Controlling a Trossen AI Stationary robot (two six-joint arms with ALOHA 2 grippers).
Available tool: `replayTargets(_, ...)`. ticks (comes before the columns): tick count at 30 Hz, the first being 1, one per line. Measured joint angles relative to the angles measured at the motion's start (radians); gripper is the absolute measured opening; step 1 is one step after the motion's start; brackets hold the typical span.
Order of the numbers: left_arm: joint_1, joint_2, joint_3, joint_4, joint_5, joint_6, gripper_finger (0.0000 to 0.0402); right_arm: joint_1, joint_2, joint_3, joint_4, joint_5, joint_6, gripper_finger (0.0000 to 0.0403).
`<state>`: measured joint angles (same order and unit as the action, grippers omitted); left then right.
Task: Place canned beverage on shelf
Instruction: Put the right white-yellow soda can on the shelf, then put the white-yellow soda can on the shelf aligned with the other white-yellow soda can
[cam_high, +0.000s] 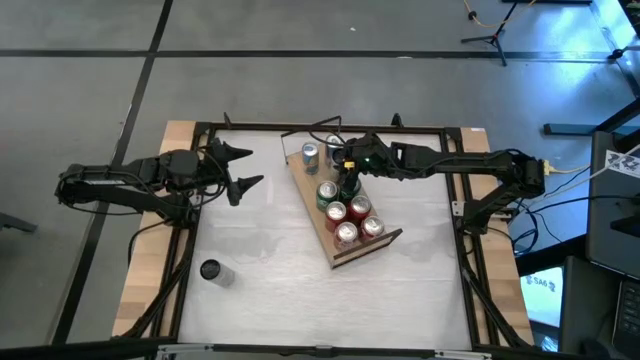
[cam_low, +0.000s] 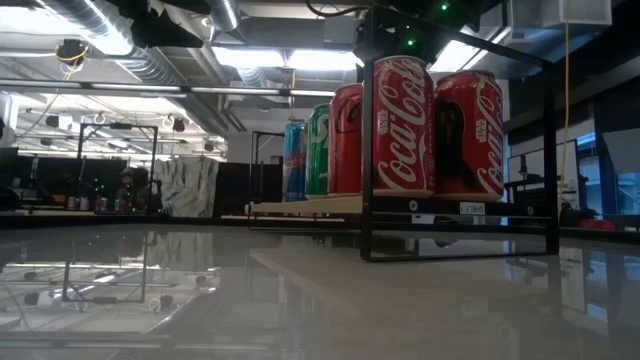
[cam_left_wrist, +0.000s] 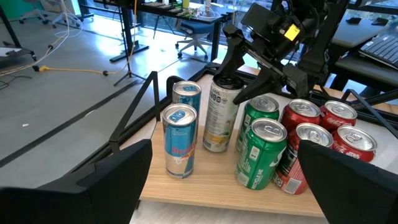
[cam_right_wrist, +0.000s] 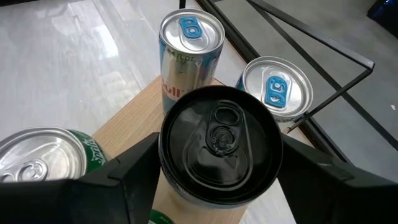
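High view shows our right gripper (cam_high: 347, 176) reaching across the shelf (cam_high: 312, 215), fingers straddling the black-topped can (cam_right_wrist: 219, 146) standing among other cans, while our left gripper (cam_high: 240, 170) hovers wide open nearby.

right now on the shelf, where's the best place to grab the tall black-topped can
By its upper wall just under the rim, coming from above. The tall can stands upright, and the green cans and slim blue cans crowd its lower body. The right pincer straddles it there.
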<state>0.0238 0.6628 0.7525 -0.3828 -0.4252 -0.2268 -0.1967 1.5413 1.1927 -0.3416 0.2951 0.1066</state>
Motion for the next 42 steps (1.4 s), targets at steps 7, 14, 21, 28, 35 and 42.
replayTargets(7,0.000,0.000,0.000,0.000,0.000,0.000,0.0392,0.000,-0.001,0.000,0.000,0.000,0.000,0.0273)
replayTargets(14,0.000,0.000,0.000,0.000,0.000,0.000,0.0392,0.000,-0.001,0.001,0.003,0.000,0.000,0.0310)
replayTargets(21,0.000,0.000,0.000,0.000,0.000,0.000,0.0392,0.000,-0.003,0.003,0.002,0.000,0.000,0.0378)
replayTargets(28,0.000,0.000,0.000,0.000,0.000,0.000,0.0392,0.000,-0.016,0.002,-0.003,0.000,-0.006,0.0399)
replayTargets(35,0.000,0.000,0.000,0.001,0.000,0.000,0.0392,0.001,-0.179,0.002,-0.080,-0.003,-0.009,0.0399)
replayTargets(42,0.000,0.000,0.000,0.001,0.000,0.000,0.0392,0.001,-0.443,0.002,-0.299,-0.029,-0.011,0.0399)
